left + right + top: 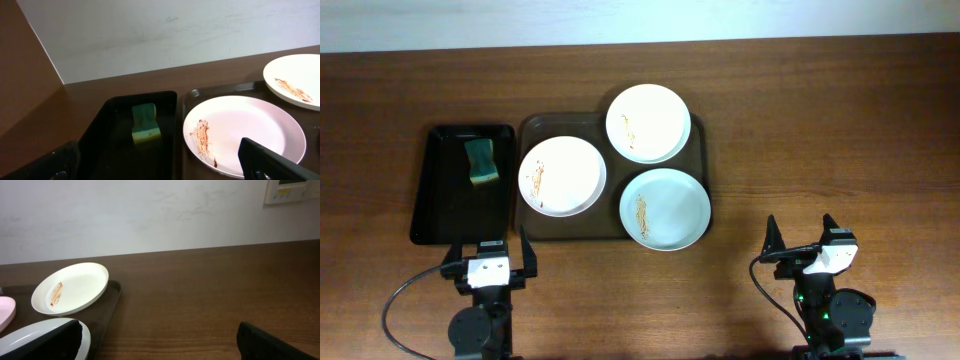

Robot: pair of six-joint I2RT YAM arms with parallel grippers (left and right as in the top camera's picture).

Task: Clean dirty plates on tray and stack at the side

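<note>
Three white plates lie on the brown tray [610,226]. The left plate [562,176] [250,132] and the far plate [648,122] [75,287] carry orange-brown smears. The near right one [665,208] [20,336] looks faintly bluish and is smeared too. My left gripper [488,250] [162,167] stands open at the table's front edge, just short of the tray's front left corner. My right gripper [800,228] [160,342] is open over bare table, to the right of the bluish plate. Neither holds anything.
A narrow black tray [440,200] [110,145] lies left of the brown tray, with a green-and-yellow sponge [480,162] [145,122] in its far half. Bare wooden table [840,130] stretches right of the brown tray. A white wall runs along the far edge.
</note>
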